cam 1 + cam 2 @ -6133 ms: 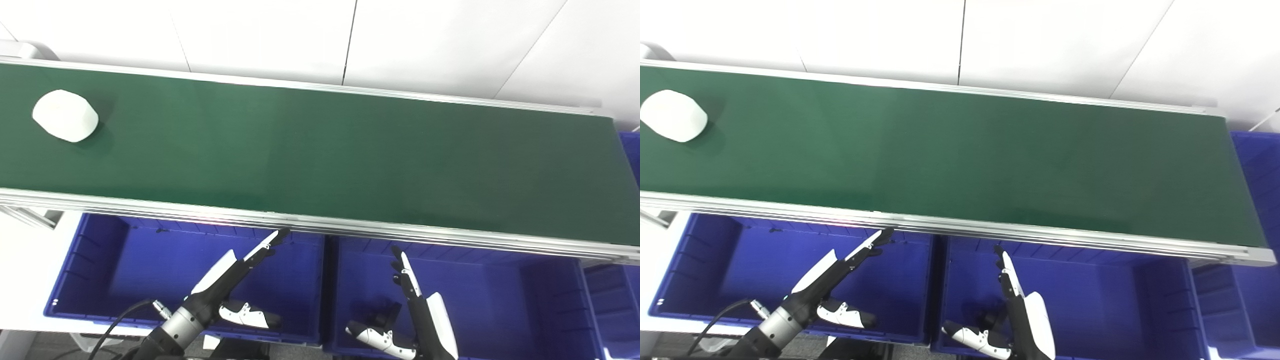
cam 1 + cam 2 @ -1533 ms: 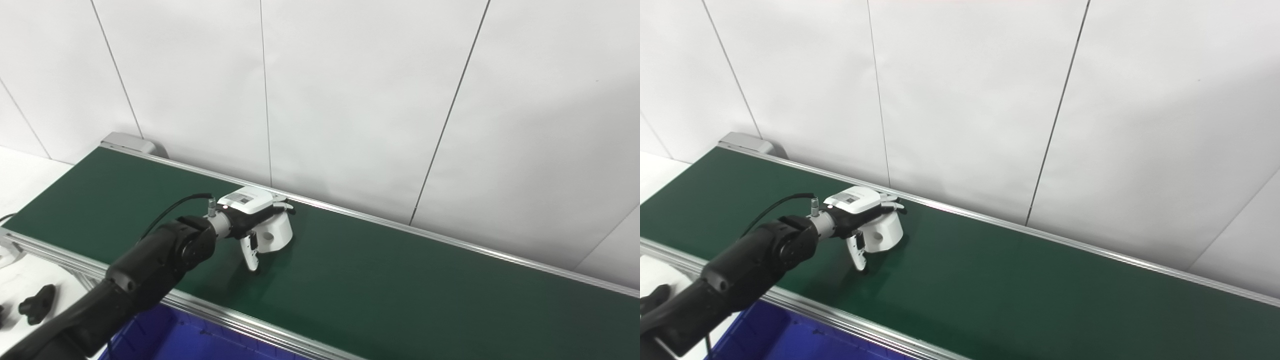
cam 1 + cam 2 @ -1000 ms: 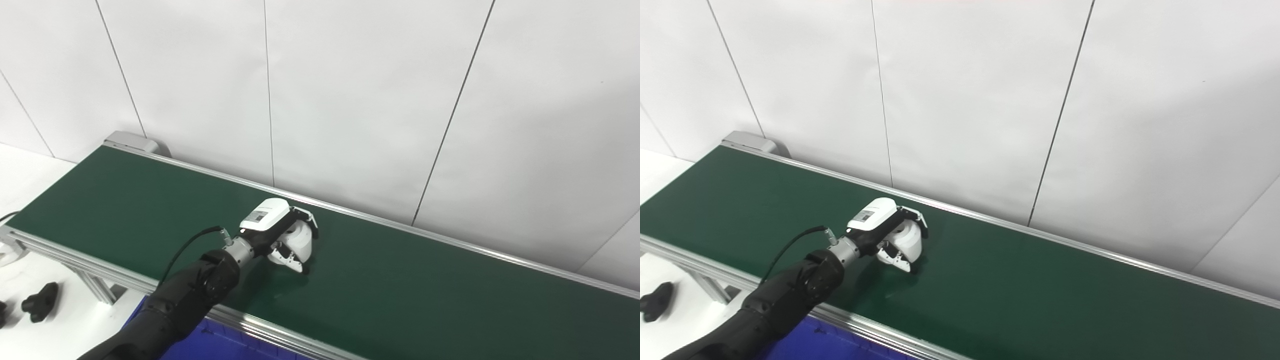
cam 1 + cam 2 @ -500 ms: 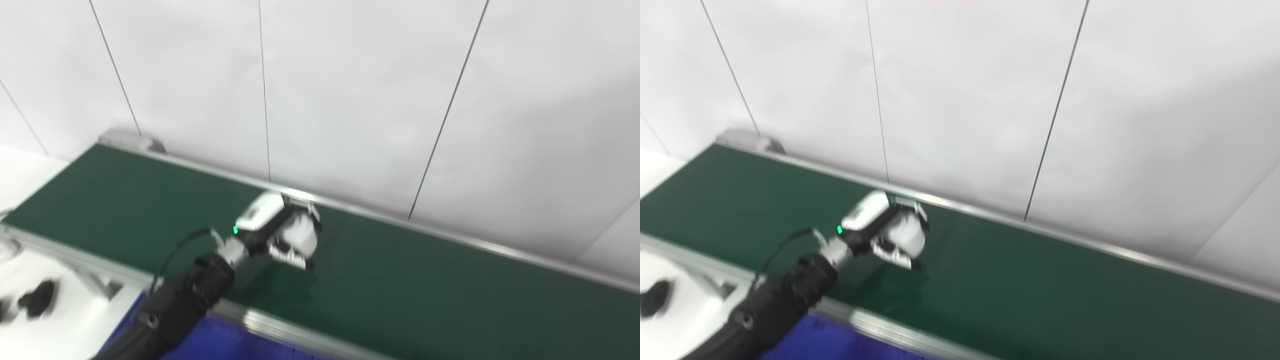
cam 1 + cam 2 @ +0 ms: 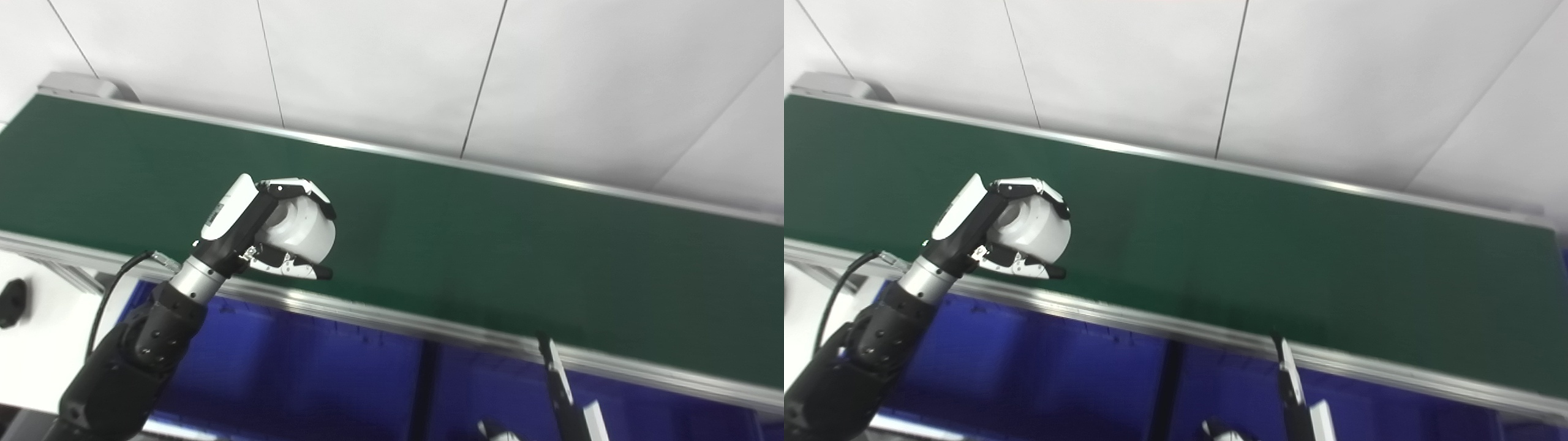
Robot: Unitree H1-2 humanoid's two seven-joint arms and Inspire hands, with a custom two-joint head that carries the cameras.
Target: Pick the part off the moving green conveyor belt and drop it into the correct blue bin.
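My left hand [image 5: 269, 229] is shut on the white rounded part [image 5: 303, 226] and holds it lifted above the near edge of the green conveyor belt [image 5: 490, 233]. Fingers wrap over its top and the thumb runs under it. It also shows in the right eye view [image 5: 1038, 229]. My right hand [image 5: 566, 398] stands low at the bottom edge over the right blue bin [image 5: 490, 392], fingers straight and apart, holding nothing. The left blue bin [image 5: 294, 373] lies below the belt's rail, under and right of my left forearm.
The belt's metal rail [image 5: 429, 327] runs between the belt and the bins. A white panelled wall [image 5: 392, 61] stands behind the belt. A small black object [image 5: 12, 300] lies on the white surface at far left.
My left hand has lifted the white part off the belt and drawn it toward the near rail. The camera has tilted down, so the bins and my right hand came into view.
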